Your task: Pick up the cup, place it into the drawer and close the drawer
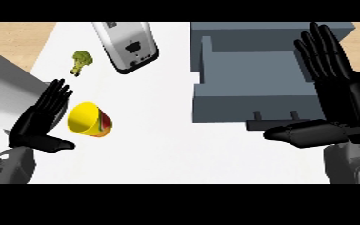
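Left hand (35, 124): open at the view's lower left, fingers straight and pointing up the counter, thumb reaching right; it holds nothing.
Cup (88, 119): yellow with a red band, standing upright on the white counter (169, 143), mouth facing up, just beside the left hand's fingers and outside the drawer.
Broccoli (82, 62): one small green floret, farther up the counter than the cup.
Toaster (128, 45): silver, set at a slant near the counter's far edge, right of the broccoli.
Drawer (253, 88): grey, pulled open, well apart from the cup.
Handle (256, 122): a bar on two posts at the drawer's near front.
Right hand (337, 95): open over the drawer's right side, fingers straight, thumb stretched left by the handle.
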